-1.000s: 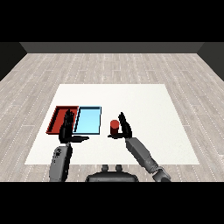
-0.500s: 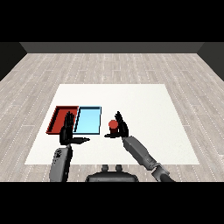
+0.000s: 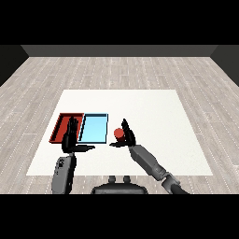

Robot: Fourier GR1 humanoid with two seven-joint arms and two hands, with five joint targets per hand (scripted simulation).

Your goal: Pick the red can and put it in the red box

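Observation:
The red can (image 3: 118, 134) stands upright just right of the light blue tray (image 3: 94, 127), in the middle of the table's near half. My right hand (image 3: 128, 138) is against its right side, fingers rising behind the can and thumb reaching under its front, the hand still open. The red tray (image 3: 60, 125) lies left of the blue one, touching it. My left hand (image 3: 71, 138) is held up over the red tray's near right corner, fingers straight and thumb pointing right; it holds nothing and hides that corner.
The white table (image 3: 154, 112) spreads wide to the right and behind the trays. Around it is grey plank floor (image 3: 116, 70). My right forearm (image 3: 151, 163) crosses the table's near edge at a slant.
The right hand and the red can have shifted a little to the left together, nearer the blue tray. The left hand has stayed where it was.

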